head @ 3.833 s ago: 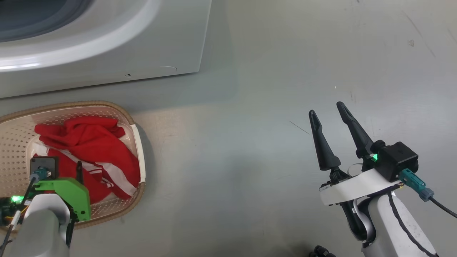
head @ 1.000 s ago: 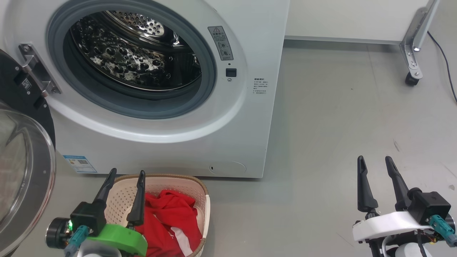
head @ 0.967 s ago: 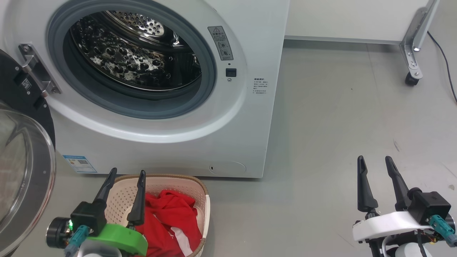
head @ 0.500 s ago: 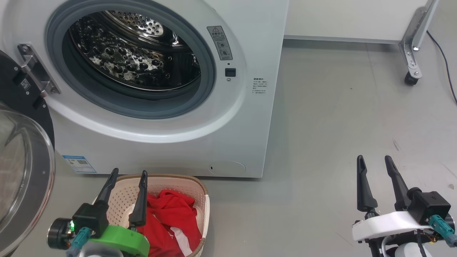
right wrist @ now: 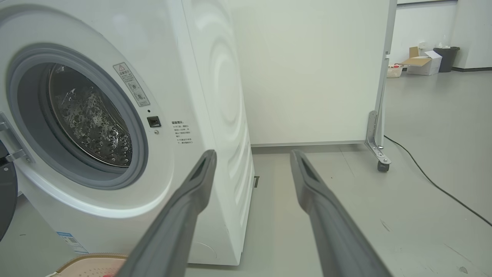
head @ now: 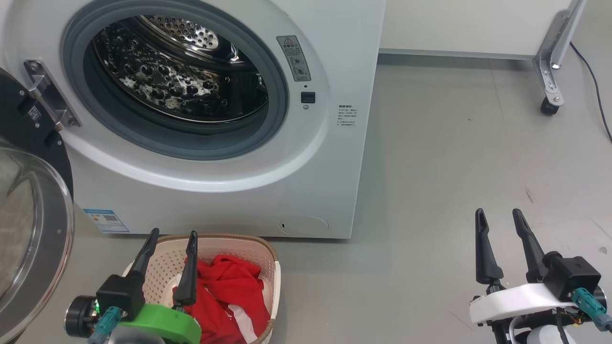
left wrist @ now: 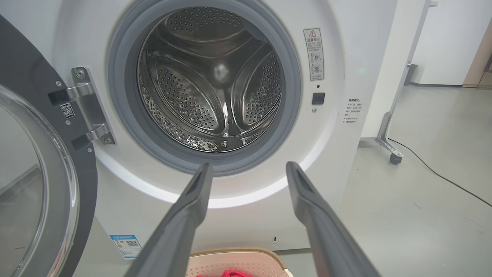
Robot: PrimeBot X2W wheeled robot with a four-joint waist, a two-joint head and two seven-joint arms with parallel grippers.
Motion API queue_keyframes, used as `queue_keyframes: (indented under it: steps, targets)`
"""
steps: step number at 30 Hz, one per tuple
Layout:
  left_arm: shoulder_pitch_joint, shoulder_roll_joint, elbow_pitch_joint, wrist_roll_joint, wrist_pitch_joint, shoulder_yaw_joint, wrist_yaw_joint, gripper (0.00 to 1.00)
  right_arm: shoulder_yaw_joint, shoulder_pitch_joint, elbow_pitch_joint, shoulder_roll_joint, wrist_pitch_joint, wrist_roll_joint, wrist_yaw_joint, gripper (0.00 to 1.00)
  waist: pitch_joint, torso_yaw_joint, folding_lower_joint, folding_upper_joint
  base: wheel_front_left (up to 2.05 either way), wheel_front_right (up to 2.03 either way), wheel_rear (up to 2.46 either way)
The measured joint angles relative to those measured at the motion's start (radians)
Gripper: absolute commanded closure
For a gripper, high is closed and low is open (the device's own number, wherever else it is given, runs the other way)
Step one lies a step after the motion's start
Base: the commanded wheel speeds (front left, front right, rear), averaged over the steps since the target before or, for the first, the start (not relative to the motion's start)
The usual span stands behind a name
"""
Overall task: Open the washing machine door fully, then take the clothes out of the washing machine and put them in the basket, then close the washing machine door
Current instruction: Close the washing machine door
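Red clothes [head: 224, 291] lie heaped in the cream basket [head: 224, 237] just below the left gripper [head: 173, 233], whose fingers stand apart, holding nothing. Ahead of its fingertips the washing machine [head: 311, 191] shows its steel drum [head: 177, 76], the washing machine door [head: 28, 224] swung wide to that gripper's left. Well off to the right, the right gripper [head: 497, 212] hovers over grey floor [head: 430, 167], fingers likewise spread and empty.

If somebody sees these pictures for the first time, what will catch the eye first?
First, the big white washing machine at the upper left, its round door swung wide open to the left and its shiny steel drum empty. Next, the bright red clothes lying in the cream basket on the floor just in front of the machine.
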Motion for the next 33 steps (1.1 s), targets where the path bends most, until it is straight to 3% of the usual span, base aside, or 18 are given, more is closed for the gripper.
queue_keyframes:
  steps: [14,33]
  targets:
    - [0.003,0.000,-0.001,0.001,0.000,-0.003,0.004,0.00,0.005,0.002,0.001,0.000,0.000,0.000,0.000,0.00,-0.008,-0.002,0.0000,0.0000,-0.68,0.68,0.00]
    - [0.005,0.002,-0.027,0.024,0.000,-0.028,0.004,0.00,0.008,0.003,0.000,-0.001,0.002,0.000,0.000,0.00,0.003,-0.005,0.0000,0.0000,-1.27,1.27,0.00]
